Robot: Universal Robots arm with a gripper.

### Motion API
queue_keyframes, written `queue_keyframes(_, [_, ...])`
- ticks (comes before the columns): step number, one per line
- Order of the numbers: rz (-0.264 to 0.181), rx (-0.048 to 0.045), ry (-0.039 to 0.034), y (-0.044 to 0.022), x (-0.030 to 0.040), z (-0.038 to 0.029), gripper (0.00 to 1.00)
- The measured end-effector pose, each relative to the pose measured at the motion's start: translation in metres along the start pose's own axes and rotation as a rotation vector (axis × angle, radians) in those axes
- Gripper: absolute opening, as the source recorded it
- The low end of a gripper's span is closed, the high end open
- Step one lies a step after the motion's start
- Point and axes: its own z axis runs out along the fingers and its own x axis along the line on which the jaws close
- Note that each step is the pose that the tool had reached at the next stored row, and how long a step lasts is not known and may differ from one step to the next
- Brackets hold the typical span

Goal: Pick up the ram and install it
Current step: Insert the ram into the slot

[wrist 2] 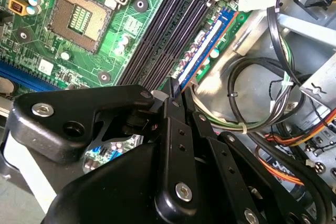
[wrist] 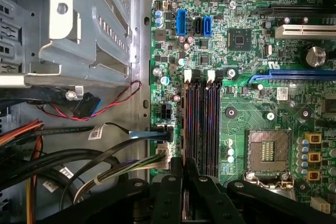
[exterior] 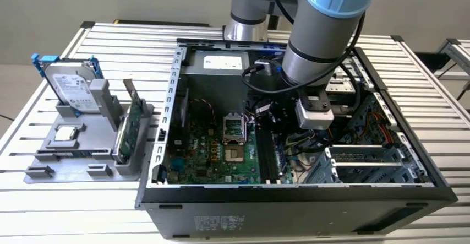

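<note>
Inside the case (exterior: pixel 170 84), the gripper (wrist 2: pixel 173 90) is hovering over the motherboard (wrist: pixel 252 108) slots. Its jaws are pinching the ram (wrist 2: pixel 202 51), which is still above the slots.

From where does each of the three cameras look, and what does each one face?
Exterior view: off the arm, above, facing the open computer case; the arm shows.
Second wrist view: on the arm, facing the memory slots; the gripper shows.
First wrist view: on the arm, facing the motherboard; gripper links show.
Both wrist views share the slots.
</note>
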Motion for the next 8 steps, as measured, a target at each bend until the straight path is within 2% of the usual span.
queue_keyframes(8, [0.000,0.0001,-0.0001,-0.0002,0.0000,0.0037,0.00])
